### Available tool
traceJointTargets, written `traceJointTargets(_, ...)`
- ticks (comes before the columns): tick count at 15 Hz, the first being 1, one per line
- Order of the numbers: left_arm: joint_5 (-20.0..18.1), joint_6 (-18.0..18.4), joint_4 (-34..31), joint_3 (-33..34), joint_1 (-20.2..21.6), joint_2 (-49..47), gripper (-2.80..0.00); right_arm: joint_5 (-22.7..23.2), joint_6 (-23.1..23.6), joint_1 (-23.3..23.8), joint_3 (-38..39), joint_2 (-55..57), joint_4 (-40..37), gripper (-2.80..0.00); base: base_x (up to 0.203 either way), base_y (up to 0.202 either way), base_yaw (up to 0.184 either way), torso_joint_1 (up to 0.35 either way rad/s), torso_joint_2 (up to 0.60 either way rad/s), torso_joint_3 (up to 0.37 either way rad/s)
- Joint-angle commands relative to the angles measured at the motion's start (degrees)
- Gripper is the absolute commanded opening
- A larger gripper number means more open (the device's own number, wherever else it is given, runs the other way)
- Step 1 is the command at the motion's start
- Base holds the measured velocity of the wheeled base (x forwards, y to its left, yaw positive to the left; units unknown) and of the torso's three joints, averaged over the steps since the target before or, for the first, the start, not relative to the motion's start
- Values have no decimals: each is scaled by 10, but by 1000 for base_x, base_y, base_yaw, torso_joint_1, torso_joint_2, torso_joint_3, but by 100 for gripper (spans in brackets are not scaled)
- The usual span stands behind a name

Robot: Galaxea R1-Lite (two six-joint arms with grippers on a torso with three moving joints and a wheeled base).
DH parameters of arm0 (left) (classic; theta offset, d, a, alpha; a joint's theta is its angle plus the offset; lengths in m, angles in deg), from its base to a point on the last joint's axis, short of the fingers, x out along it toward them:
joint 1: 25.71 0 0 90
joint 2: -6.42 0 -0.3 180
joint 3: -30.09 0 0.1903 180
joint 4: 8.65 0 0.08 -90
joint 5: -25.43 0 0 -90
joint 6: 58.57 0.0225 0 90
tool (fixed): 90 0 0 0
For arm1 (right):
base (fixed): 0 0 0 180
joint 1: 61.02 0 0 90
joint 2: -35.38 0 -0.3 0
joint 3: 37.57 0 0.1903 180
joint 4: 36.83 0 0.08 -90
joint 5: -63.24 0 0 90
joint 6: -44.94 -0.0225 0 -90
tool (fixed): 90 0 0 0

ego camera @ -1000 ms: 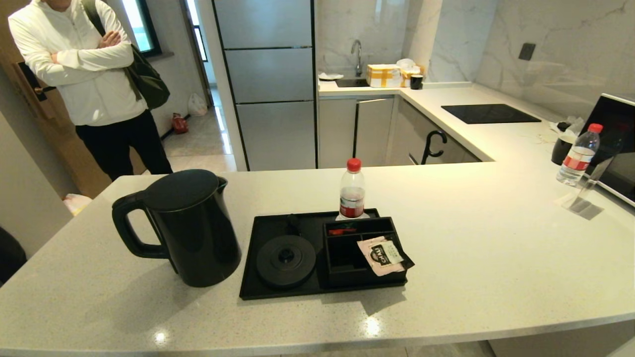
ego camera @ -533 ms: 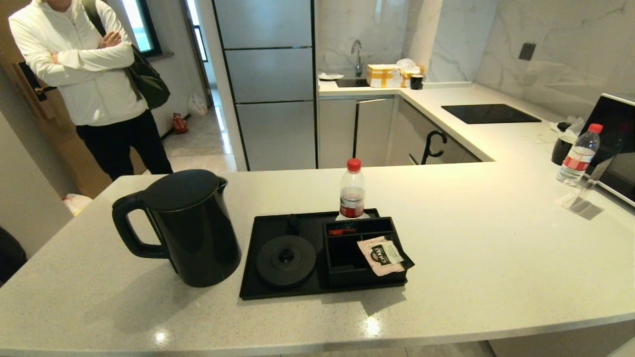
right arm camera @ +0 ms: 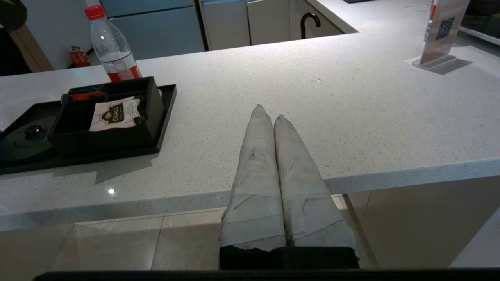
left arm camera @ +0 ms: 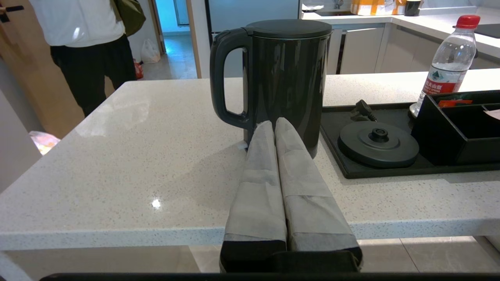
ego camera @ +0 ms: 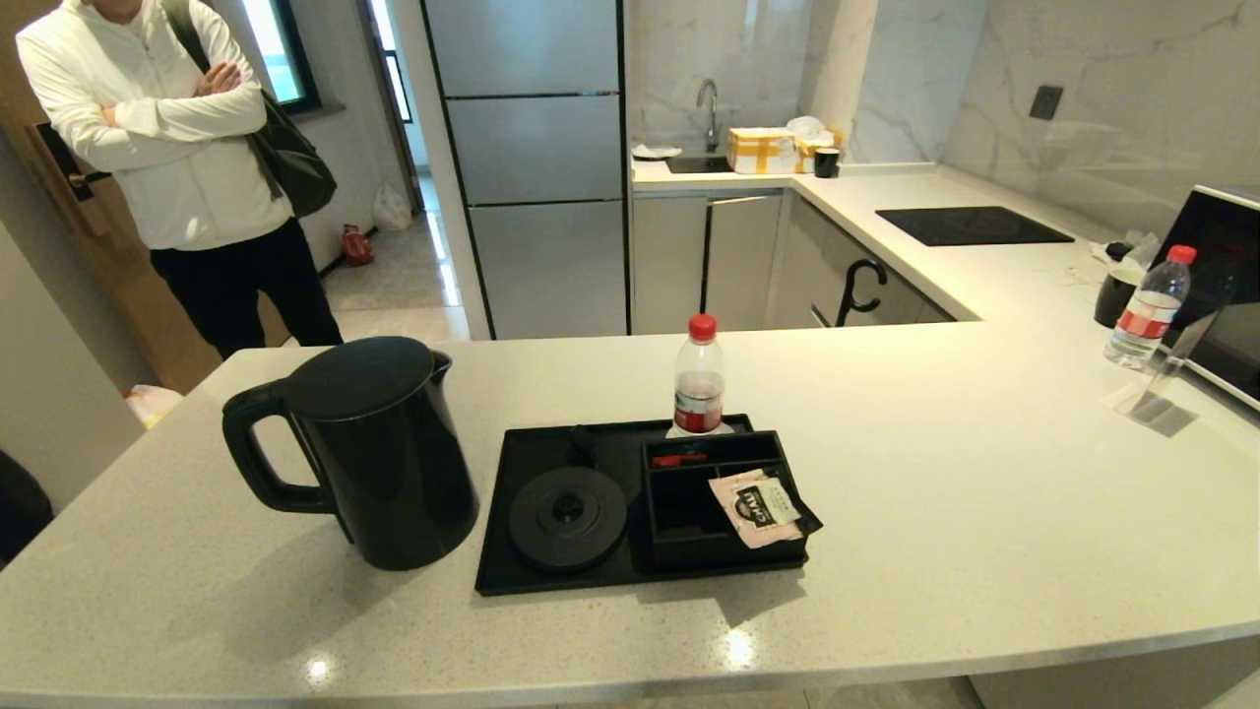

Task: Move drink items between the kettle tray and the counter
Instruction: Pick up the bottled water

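The black electric kettle (ego camera: pixel 369 448) looks rigid, heavy and smooth; its loop handle (ego camera: pixel 258 453) suits gripping. Left gripper (left arm camera: pixel 274 124) and right gripper (right arm camera: pixel 268 111) are pressed together, near the desk (ego camera: pixel 984 512) edge.

pink tea sachet (ego camera: pixel 758 507), black hob (ego camera: pixel 970 225), bystander (ego camera: pixel 167 148)

You see the left claw (left arm camera: pixel 274 124) as two long tapering fingers wrapped in pale grey tape on a black base. Your right claw (right arm camera: pixel 268 112) looks the same, its tape creased and torn-edged.
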Motion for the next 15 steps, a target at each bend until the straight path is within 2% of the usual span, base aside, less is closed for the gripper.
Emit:
traceJointTargets(1,0,0,1,23,0,0,-280,0,0,0,18,1,1,-280,0,0,0,0,0,0)
traceJointTargets(15,0,-10,4,23,0,0,-280,0,0,0,18,1,1,-280,0,0,0,0,0,0)
